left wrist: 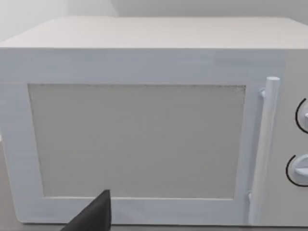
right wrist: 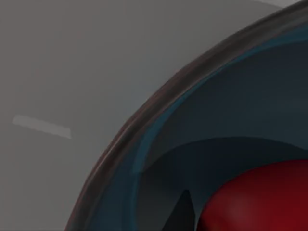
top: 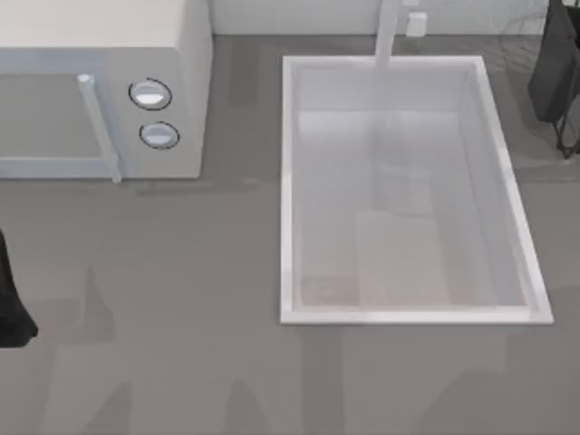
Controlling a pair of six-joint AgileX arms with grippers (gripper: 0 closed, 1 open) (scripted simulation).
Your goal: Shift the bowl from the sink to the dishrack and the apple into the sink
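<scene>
- Top view: sink (top: 288,181) right of microwave (top: 172,54) on surface (top: 181,272).
- Right wrist view: apple (right wrist: 260,202) inside bowl (right wrist: 144,144).
- Left tool (left wrist: 94,216) facing microwave; spread or pressed together: cannot tell for either tool.

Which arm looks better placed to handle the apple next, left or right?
Right, probably. Its wrist view looks closely into the bowl holding the apple; the left arm sits at the table's left edge, facing the microwave.
</scene>
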